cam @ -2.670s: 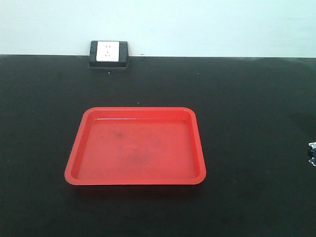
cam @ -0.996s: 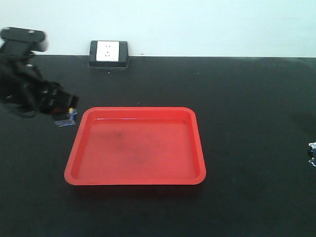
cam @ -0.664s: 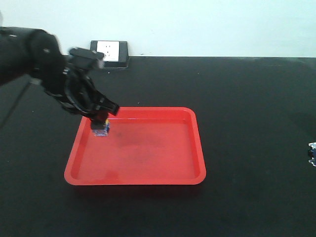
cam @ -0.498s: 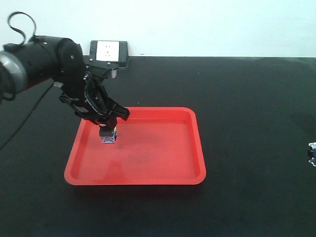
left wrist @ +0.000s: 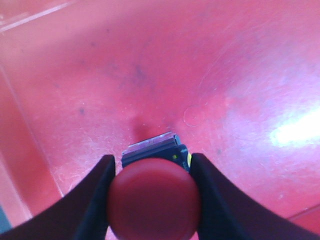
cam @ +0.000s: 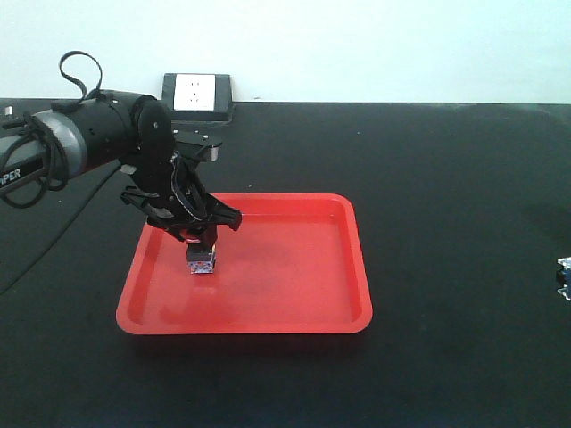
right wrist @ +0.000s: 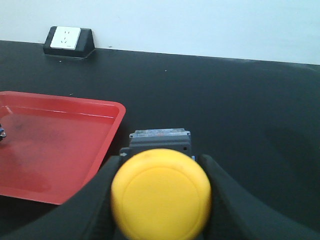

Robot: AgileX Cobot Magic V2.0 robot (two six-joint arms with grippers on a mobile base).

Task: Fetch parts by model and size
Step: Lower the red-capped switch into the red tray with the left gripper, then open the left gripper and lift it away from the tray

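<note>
Placing step: left claw (cam: 200, 239) clamped on red-capped switch (left wrist: 151, 197), low over left part of red tray (cam: 361, 285); touching tray floor or not, cannot tell. Cap up, long axis vertical. Next: lower, release, lift clear. Right claw (right wrist: 160, 167) gripping yellow switch (right wrist: 160, 197) over counter (right wrist: 250, 100), right of tray.

The tray (cam: 359, 267) is glossy red plastic, its floor finely scratched and smudged dull and dark. The table (cam: 446, 178) is matt black. The red switch (left wrist: 152, 197) has a smooth satin plastic cap. The yellow switch (right wrist: 160, 192) has a smooth cap with a faint sheen. The left gripper (left wrist: 152, 160) has matt black plastic fingers (left wrist: 92, 200). The socket (cam: 195, 92) has a shiny white face.
</note>
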